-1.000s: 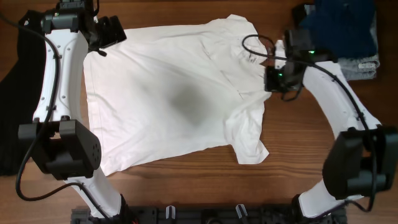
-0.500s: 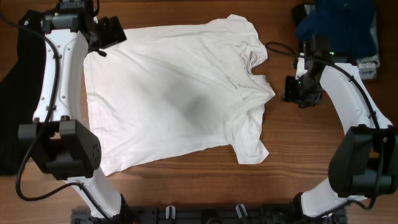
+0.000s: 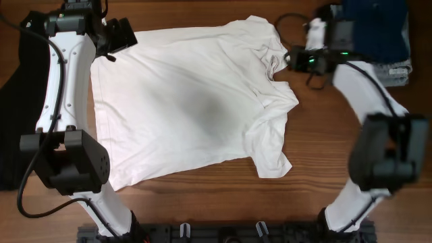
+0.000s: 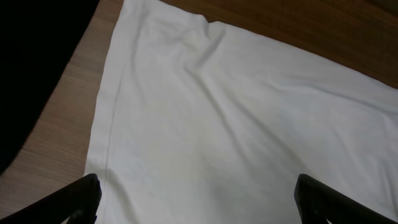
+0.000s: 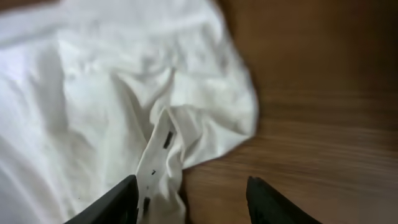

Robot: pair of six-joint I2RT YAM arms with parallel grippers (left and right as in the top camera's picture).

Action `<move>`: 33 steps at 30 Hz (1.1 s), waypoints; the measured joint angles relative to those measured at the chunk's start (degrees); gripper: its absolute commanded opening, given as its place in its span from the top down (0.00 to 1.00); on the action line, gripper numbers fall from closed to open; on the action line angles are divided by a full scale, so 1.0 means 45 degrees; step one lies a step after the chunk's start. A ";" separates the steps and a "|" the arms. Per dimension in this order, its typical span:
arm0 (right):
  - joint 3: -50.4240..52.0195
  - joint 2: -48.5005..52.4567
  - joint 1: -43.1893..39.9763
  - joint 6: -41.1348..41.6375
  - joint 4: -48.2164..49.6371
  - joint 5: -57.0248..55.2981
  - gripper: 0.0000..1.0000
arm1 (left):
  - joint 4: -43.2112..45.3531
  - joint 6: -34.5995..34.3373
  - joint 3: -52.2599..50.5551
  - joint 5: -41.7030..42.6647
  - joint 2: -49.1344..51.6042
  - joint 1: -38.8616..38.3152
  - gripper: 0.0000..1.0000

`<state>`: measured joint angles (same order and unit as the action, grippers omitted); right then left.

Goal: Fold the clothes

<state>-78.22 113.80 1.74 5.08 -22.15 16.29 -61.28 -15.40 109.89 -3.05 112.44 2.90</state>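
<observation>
The white T-shirt [image 3: 182, 101] lies spread on the wooden table with no lettering showing, its right side rumpled around the neck. My left gripper [image 3: 125, 39] hovers over the shirt's back left corner. In the left wrist view it [image 4: 200, 202] is wide open above flat white cloth [image 4: 236, 112], holding nothing. My right gripper [image 3: 291, 59] sits just right of the bunched neck area. In the right wrist view its jaws [image 5: 194, 204] stand apart over the shirt's edge [image 5: 93, 93]. A white neck label strip [image 5: 158, 149] lies by the left finger, not pinched.
A long black garment [image 3: 13, 101] lies along the table's left edge, also seen dark in the left wrist view [image 4: 37, 62]. Folded navy-blue and pale denim pieces [image 3: 374, 30] are stacked at the back right, close behind the right arm.
The right gripper let go of the shirt's neck area, swung off to the right, then moved back toward the collar. The released cloth settled into a bunch. The left arm stayed still.
</observation>
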 measured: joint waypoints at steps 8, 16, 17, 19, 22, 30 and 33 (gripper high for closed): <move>-0.1219 0.2016 0.1326 0.0466 0.0457 0.0087 0.43 | -0.0010 0.0000 0.0000 0.0005 0.0000 0.0000 0.00; -0.1418 0.2239 0.1321 0.1137 0.0457 -0.0593 0.54 | -0.0199 0.0000 0.0000 0.0000 0.0000 0.0000 0.00; -0.1443 0.2239 0.1321 0.1200 0.0437 -0.0690 0.56 | -0.0194 0.0000 0.0000 0.0005 0.0000 0.0000 0.00; -0.1467 0.2239 0.1321 0.1336 0.0374 -0.0981 0.60 | -0.0194 0.0000 0.0000 0.0000 0.0000 0.0000 0.00; -0.1486 0.2239 0.1321 0.1515 0.0364 -0.1511 0.66 | -0.0194 0.0000 0.0000 0.0005 0.0000 0.0000 0.00; -0.1486 0.2239 0.1292 0.1729 0.0423 -0.2215 0.77 | -0.0194 0.0000 0.0000 0.0000 0.0000 0.0000 0.00; -0.1486 0.2239 0.1195 0.1792 0.0534 -0.2263 0.82 | -0.0194 0.0000 0.0000 0.0000 0.0000 0.0000 0.00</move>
<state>-84.90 123.87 7.11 13.15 -19.75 6.11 -62.15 -15.40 109.89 -3.05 112.44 2.90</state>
